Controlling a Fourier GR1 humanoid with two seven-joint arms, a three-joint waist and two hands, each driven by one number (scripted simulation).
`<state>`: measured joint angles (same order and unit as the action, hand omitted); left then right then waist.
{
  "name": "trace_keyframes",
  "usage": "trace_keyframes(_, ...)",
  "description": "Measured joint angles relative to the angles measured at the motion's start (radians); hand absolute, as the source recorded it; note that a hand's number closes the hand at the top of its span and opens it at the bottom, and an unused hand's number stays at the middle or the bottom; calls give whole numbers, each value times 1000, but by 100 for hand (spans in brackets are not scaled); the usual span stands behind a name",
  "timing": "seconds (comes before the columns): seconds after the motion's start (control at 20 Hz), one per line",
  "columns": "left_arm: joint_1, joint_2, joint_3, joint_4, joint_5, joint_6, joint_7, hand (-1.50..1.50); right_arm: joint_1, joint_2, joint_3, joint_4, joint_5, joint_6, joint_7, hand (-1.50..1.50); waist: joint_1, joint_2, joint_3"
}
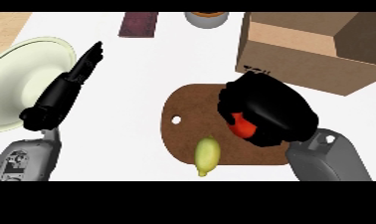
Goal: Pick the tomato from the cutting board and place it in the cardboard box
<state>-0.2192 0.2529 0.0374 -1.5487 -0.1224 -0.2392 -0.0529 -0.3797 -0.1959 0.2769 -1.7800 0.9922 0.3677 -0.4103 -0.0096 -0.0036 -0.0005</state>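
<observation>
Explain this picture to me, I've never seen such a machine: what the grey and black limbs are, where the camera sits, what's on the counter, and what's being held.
You are looking steeply down from the robot's head at a white counter. The two grey forearms coming in from below are its arms, each ending in a black hand. The left hand rests open at the left, by a pale plate. The right hand is curled round a red tomato over a brown cutting board, where a yellow lemon also lies. Beyond the board stands an open cardboard box. At the far edge sit a dark red rectangular thing and a grey round container.
</observation>
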Motion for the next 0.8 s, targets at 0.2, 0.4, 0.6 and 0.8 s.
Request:
trace_keyframes(0.2,6,-5,-6,-16,-7,4,11,0,-35,55,-154,-13,-80,24,120,150,3,1,0)
trace_keyframes(0.4,0,-13,-13,-16,-17,8,11,0,-135,87,-285,19,-124,47,258,150,8,2,0)
trace_keyframes(0.6,-4,-15,-12,-15,-18,4,7,0,-259,55,-418,145,-161,38,315,150,16,5,0)
trace_keyframes(0.8,-5,-23,-13,-5,-23,3,-8,0,-374,-15,-500,330,-169,2,299,150,22,7,0)
